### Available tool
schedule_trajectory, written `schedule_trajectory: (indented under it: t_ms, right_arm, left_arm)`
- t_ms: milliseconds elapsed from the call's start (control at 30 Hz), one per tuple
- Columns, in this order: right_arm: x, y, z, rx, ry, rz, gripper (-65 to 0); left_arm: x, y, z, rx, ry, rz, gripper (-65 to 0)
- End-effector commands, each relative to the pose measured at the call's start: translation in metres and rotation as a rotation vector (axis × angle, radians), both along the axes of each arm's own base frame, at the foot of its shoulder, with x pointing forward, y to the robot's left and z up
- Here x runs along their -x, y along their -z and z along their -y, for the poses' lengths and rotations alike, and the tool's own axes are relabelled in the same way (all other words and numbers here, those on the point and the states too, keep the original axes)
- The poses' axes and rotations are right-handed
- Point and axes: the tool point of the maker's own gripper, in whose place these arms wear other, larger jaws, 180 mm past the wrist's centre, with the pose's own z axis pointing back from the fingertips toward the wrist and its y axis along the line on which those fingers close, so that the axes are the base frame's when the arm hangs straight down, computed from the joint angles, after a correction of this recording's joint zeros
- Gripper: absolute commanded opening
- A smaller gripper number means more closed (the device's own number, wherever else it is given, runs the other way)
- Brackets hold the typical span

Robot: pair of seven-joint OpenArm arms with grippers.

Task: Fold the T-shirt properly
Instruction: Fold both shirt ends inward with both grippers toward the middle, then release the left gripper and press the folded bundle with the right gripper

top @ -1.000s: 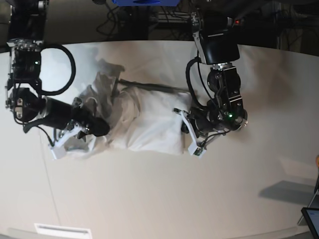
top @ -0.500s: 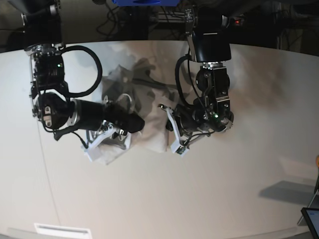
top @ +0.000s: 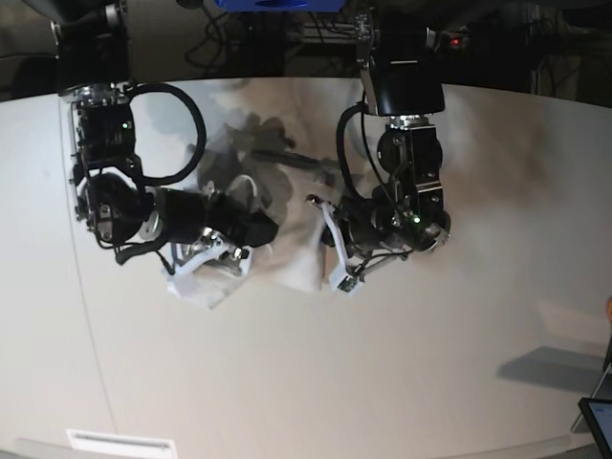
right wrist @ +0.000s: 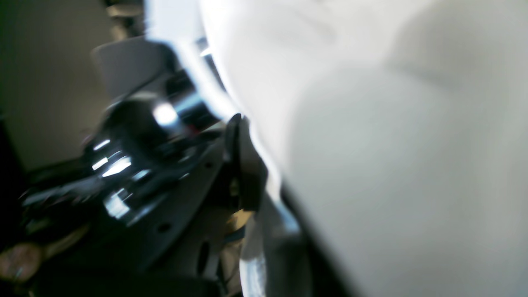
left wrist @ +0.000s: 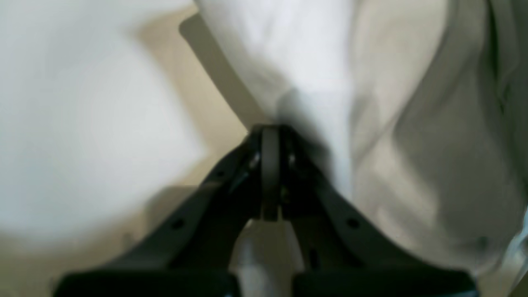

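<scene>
The white T-shirt (top: 292, 260) hangs bunched between my two grippers, lifted off the off-white table (top: 287, 382). My left gripper (top: 337, 260) is on the right of the base view, shut on the shirt's right edge. In the left wrist view its fingers (left wrist: 270, 140) are pressed together, with the T-shirt (left wrist: 313, 62) draping from them. My right gripper (top: 206, 273), on the left of the base view, is shut on the other end. The right wrist view is blurred: a dark finger (right wrist: 243, 165) lies against the T-shirt (right wrist: 371, 165), which fills the right half.
Dark cables and equipment (top: 287, 38) line the table's far edge. A white label (top: 120, 443) lies near the front left edge. A dark screen corner (top: 598, 421) shows at the bottom right.
The right gripper has moved rightward with its end of the shirt, and the left gripper has shifted left. The shirt went from a wide bunch to a narrower one between them.
</scene>
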Motion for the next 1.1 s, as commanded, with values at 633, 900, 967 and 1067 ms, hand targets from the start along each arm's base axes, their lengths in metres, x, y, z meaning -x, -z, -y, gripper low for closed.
schedule_trajectory:
  t_ms: [633,900,967,1067]
  right_arm:
    - [0.003,-0.016,-0.028,-0.063,0.006,-0.082,-38.2]
    - [0.017,-0.023,-0.069,-0.016,-0.117,-0.107,-38.3]
    - [0.017,-0.025,-0.073,-0.010,-0.135,-0.096,-38.3]
    - [0.017,-0.029,-0.078,0.009,-0.162,-0.071,-38.4]
  left_arm:
    - [-0.002,-0.054,-0.176,-0.326,-0.264,0.070,-65.0]
    - [-0.002,-0.055,-0.176,-0.327,-0.264,0.070,-65.0]
    - [-0.001,-0.055,-0.181,-0.339,-0.266,0.070,-65.0]
    - [-0.001,-0.057,-0.188,-0.355,-0.268,0.071,-65.0]
